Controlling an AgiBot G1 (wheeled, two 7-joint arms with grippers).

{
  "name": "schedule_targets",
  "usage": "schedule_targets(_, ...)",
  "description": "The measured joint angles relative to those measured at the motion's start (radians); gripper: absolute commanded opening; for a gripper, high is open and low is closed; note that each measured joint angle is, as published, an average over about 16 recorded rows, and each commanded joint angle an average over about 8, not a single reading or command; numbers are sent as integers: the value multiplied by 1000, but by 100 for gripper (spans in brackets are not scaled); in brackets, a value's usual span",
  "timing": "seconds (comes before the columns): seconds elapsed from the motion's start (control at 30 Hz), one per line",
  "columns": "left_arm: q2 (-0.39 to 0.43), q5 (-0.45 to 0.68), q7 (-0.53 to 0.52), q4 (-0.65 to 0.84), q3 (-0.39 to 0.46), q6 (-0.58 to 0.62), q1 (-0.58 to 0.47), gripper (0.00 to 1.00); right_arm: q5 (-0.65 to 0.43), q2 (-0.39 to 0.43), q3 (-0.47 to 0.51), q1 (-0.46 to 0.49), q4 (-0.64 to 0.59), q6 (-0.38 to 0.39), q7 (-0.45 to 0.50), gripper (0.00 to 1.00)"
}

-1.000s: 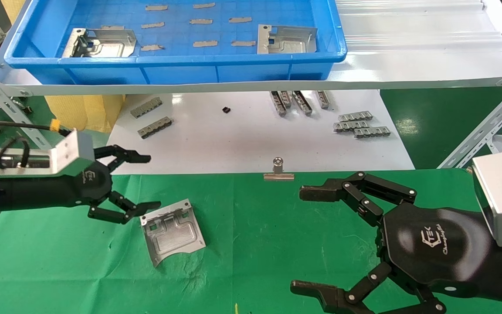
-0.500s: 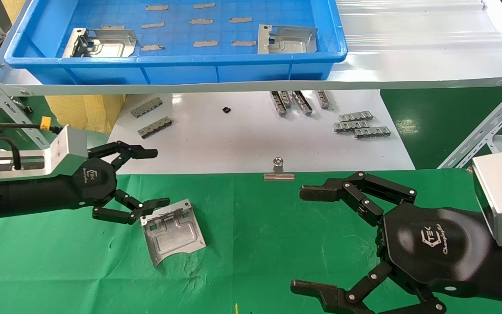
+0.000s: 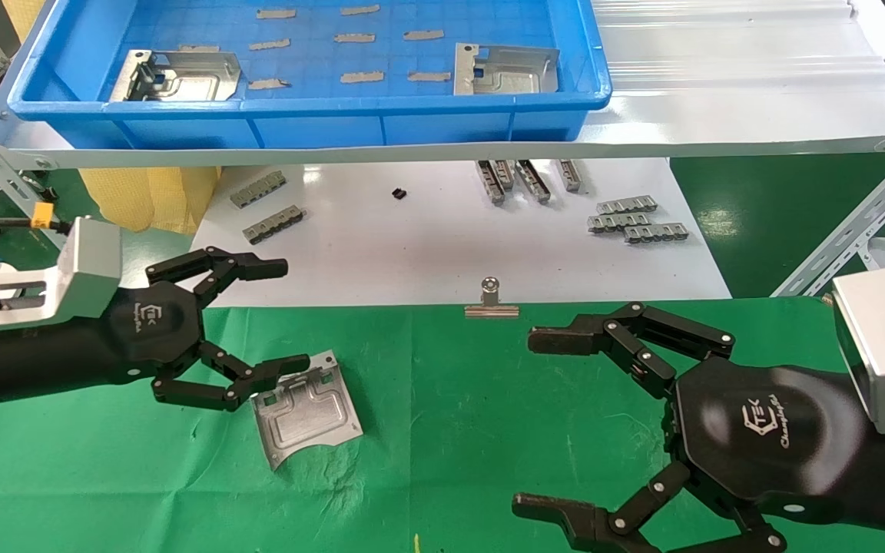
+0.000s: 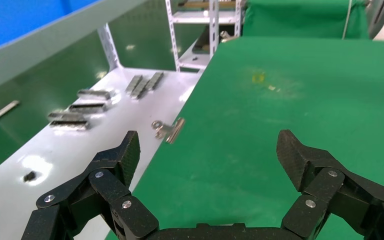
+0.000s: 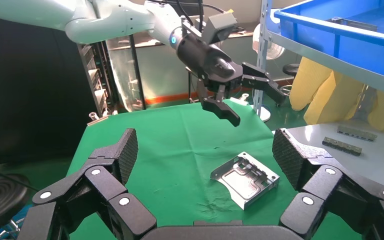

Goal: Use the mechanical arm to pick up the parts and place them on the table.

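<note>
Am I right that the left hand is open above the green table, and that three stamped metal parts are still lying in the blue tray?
Not quite: the head view shows two parts, and, in the blue tray, not three. A third part lies on the green table. The left hand is indeed open above the table.

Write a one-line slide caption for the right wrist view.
Open left end effector above a stamped sheet-metal plate on the green-cloth table, framed by the open right end effector.
</note>
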Motion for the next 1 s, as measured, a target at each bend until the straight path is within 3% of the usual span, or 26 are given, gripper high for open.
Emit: schedule_targets(1.0,-164,-222,-357,-611,-213,-45,331,100,1,0,-1,0,0,0,0,100)
